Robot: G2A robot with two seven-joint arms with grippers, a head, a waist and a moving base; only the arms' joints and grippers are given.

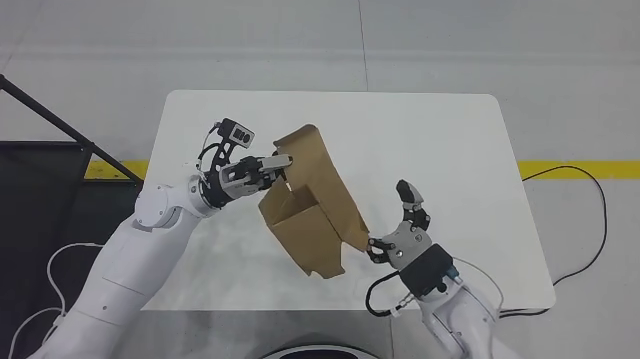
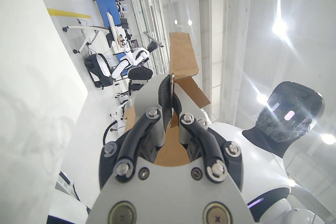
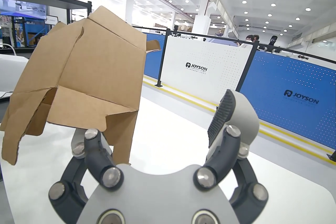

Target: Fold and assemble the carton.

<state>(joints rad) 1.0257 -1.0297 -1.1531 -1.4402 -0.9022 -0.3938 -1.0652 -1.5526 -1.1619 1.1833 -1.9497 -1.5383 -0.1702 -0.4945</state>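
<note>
Firmly clenched, the left gripper (image 1: 268, 167) pinches a thin edge of the brown cardboard carton (image 1: 312, 209). In the left wrist view its dark ribbed pads (image 2: 164, 93) press flat on either side of that cardboard sheet (image 2: 172, 101), and a tall flap of the carton (image 2: 182, 51) rises beyond them. From above, this grip sits at the carton's side nearest the left arm, just below the long upright flap.

The right gripper (image 1: 395, 224) stands released, jaws spread wide, at the carton's opposite side. In the right wrist view one ribbed finger (image 3: 225, 114) points up in free air, apart from the cardboard, while the other is tucked under the carton's lower flaps; whether it touches them cannot be told.

The carton (image 3: 86, 72) is half formed: its walls are folded into an open box shape, tilted, with loose flaps hanging at the bottom and one panel sticking up. It sits over the middle of the white bench (image 1: 430, 134).

Yellow floor tape (image 1: 575, 169) runs along the grey floor beside the bench.
</note>
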